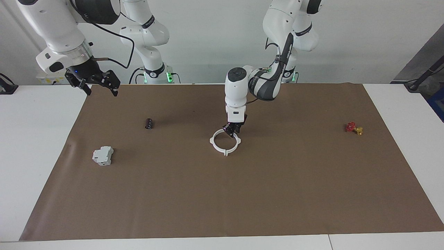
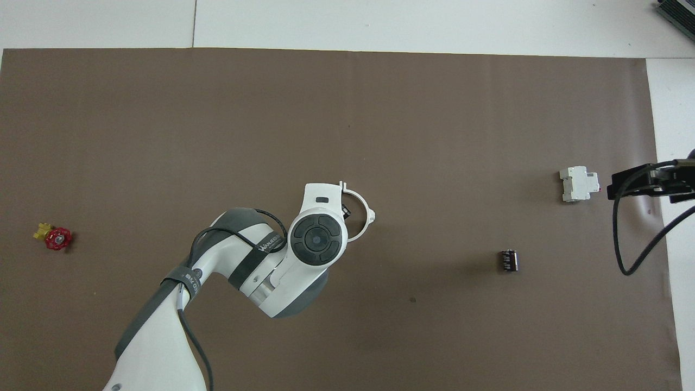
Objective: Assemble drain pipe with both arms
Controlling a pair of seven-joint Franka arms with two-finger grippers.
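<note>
The drain pipe (image 1: 216,148) lies as one white ring of two half-rings on the brown mat, near the table's middle. My left gripper (image 1: 232,131) points down at the ring's rim on the side nearest the robots, its fingers slightly apart and open around that rim. From overhead the left arm's wrist hides the gripper and half of the drain pipe (image 2: 371,216). My right gripper (image 1: 100,86) hangs open and holds nothing, high over the mat's edge at the right arm's end of the table, where that arm waits.
A grey-white boxy block (image 1: 103,155) and a small black cylinder (image 1: 148,123) lie on the mat toward the right arm's end. A red-and-yellow valve (image 1: 353,128) sits toward the left arm's end. The brown mat (image 1: 222,201) covers most of the table.
</note>
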